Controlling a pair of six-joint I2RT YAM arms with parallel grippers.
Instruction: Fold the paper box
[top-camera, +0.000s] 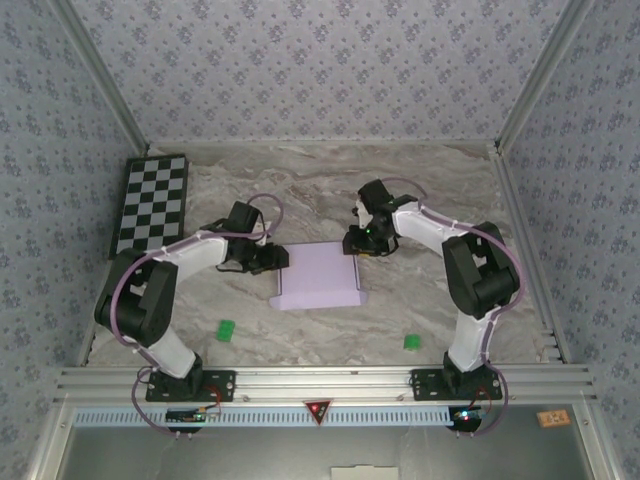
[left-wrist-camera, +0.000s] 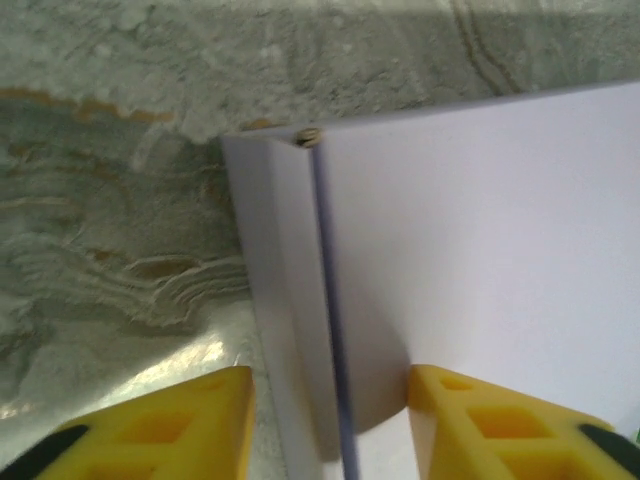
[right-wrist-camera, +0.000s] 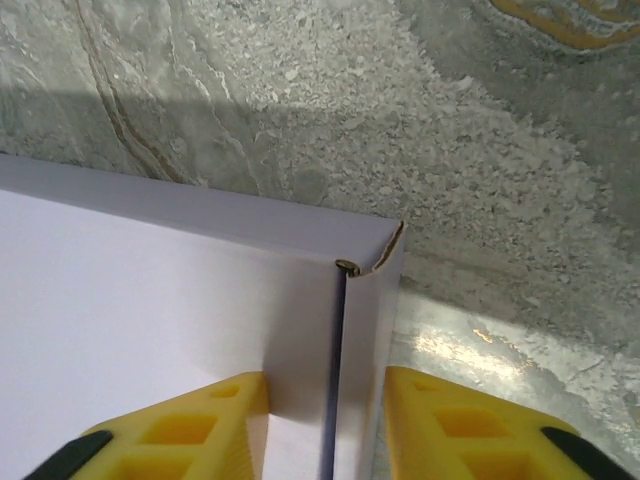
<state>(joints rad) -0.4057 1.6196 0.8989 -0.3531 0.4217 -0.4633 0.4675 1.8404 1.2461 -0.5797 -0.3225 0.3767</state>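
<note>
From above, the paper box (top-camera: 318, 275) lies flat and lavender mid-worktop (top-camera: 300, 190), my left pincer (top-camera: 278, 258) at its left edge and my right pincer (top-camera: 352, 243) at its far right corner. At my left wrist, the fingers (left-wrist-camera: 200, 420) stand partly apart astride the left side wall, not clamping it. At my right wrist, they (right-wrist-camera: 440, 420) straddle the right wall likewise, its corner tab gaping slightly. I judge the folding nearly done, with the side seams left to press home.

White shells and black joints are seen on the left arm (top-camera: 190, 255) and right arm (top-camera: 430, 225). Purple cables (top-camera: 111, 298) are looped along both. Yellow, black-tipped fingers (left-wrist-camera: 170, 430) are fitted to the left gripper (left-wrist-camera: 330, 420) and right gripper (right-wrist-camera: 327, 425).
</note>
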